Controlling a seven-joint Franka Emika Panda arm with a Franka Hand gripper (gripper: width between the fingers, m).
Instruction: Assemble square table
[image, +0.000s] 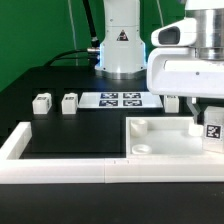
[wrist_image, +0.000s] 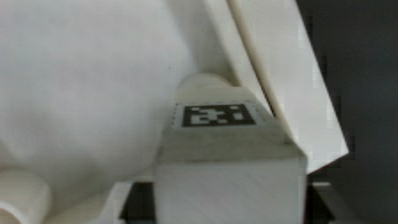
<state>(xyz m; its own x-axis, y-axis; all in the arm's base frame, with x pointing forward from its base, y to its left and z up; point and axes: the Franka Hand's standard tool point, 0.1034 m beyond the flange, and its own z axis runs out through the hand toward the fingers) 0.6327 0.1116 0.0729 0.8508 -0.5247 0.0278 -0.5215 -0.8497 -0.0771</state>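
Parts of the furniture lie spread on a black work surface (image: 60, 125), and we place them all by the tabletop (image: 168, 138), the white square tray with a raised rim and round corner sockets, which sits toward the exterior view's right, just behind the long white rail (image: 60, 170). Over the tabletop's right side hangs the gripper (image: 200, 108), and just under it, at the tabletop's rim, stands a leg block (image: 212, 130) with a black-and-white tag facing us. The wrist view shows that leg block (wrist_image: 221, 150) close against a white wall, probably the tabletop's rim, though the picture is too tight for us to be sure. The jaws are pressed on it. A second leg block (image: 69, 101) and a third leg block (image: 41, 101) stand well off the tabletop toward the exterior view's left, near each other but apart, and the marker board (image: 120, 99) lies just behind the tabletop's far left corner.
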